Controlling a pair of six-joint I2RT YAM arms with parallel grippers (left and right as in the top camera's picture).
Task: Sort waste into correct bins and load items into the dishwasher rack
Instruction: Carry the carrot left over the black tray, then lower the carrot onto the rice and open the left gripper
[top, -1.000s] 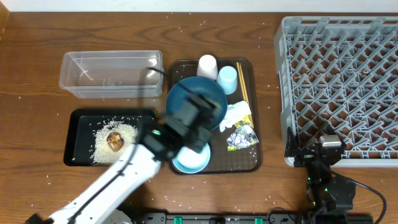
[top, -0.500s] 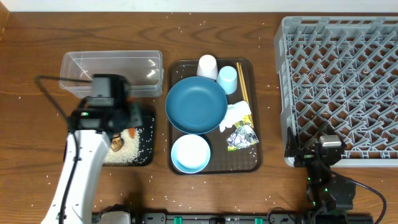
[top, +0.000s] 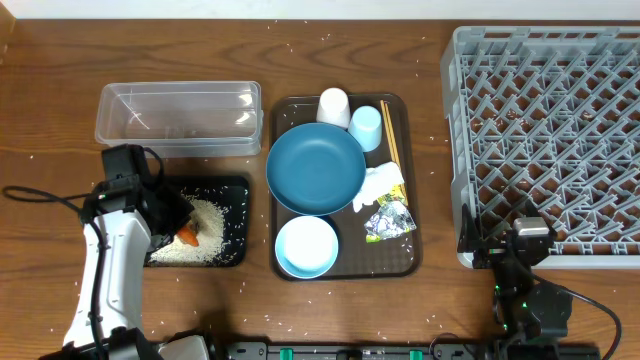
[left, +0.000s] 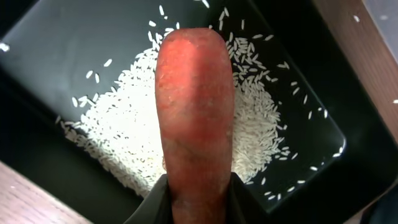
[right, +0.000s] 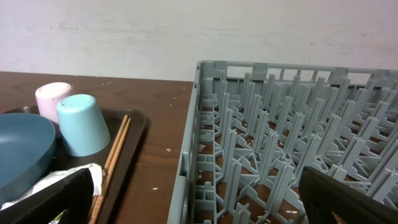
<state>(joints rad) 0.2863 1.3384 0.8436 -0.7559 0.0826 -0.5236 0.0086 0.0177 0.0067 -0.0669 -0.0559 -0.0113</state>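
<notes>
My left gripper (left: 198, 194) is shut on an orange carrot (left: 194, 106), which hangs over a heap of white rice (left: 130, 134) in the black tray (left: 56, 56). From overhead, that gripper (top: 176, 227) and carrot (top: 187, 238) sit above the black tray (top: 232, 200), beside the clear tub (top: 180, 118). On the brown tray (top: 405, 262) lie the dark-blue plate (top: 316, 168), bowl (top: 306, 246), white cup (top: 333, 106), light-blue cup (top: 366, 127), chopsticks (top: 390, 140), tissue (top: 382, 184) and wrapper (top: 390, 220). My right gripper (right: 196, 202) stands open and empty at the grey rack (right: 280, 143).
The big rack (top: 550, 140) fills the right side of the table. My right arm (top: 525, 250) rests at its front left corner. Loose rice grains are scattered over the wooden table (top: 60, 100). The left arm's cable trails off toward the left edge.
My left arm has swung from over the blue plate leftward to the black tray, carrying the carrot. The right arm has stayed still.
</notes>
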